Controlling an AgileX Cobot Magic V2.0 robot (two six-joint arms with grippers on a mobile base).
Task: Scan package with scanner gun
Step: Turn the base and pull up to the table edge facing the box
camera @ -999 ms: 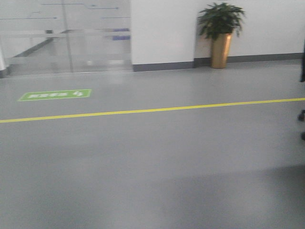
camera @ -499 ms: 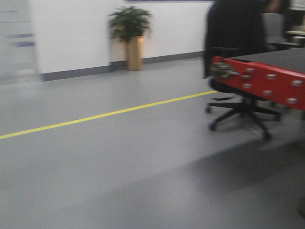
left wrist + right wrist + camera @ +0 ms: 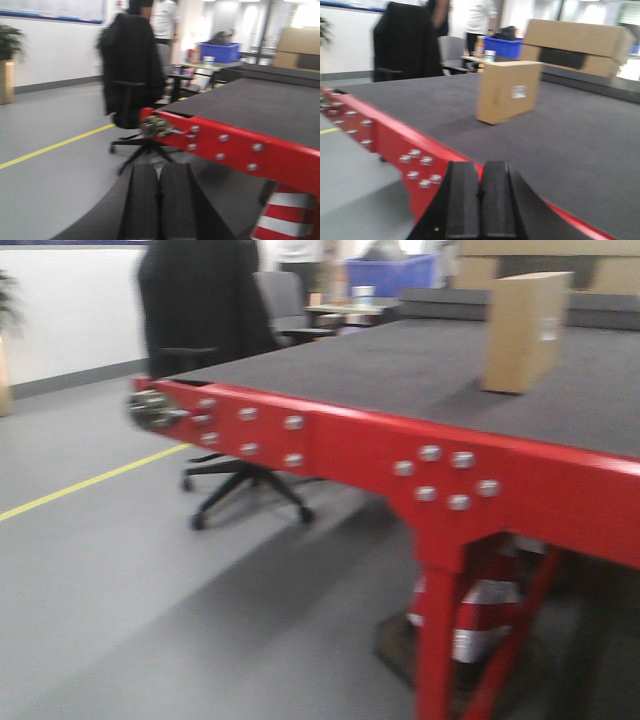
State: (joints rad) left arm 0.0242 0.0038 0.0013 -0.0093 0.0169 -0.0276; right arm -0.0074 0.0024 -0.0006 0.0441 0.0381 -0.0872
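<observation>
You see the package [image 3: 509, 91] standing upright on the table [image 3: 350, 445], well in from the red edge. It is a plain tan cardboard box with flat faces and sharp corners, and a small white label [image 3: 518, 91] sits on the face that looks toward the right wrist camera. The table top is a dark grey, matt surface, something like felt. Its frame is glossy red metal with groups of round silver bolt heads.

The left gripper [image 3: 159, 172] has its two black, flat, blunt fingers pressed together, and nothing is between them. The right gripper [image 3: 481, 170] is the same: its fingers meet along one thin seam and hold nothing. Both are in front of the table edge and well apart from the package.

Behind the package, two larger cartons [image 3: 580, 42] are stacked, and a dark panel shows between them. A blue plastic bin [image 3: 502, 46] stands farther back. Something dark lies over its rim, but the blur does not let you tell what it is. An office chair [image 3: 200, 300] with a black jacket over its back stands on the smooth grey floor.
</observation>
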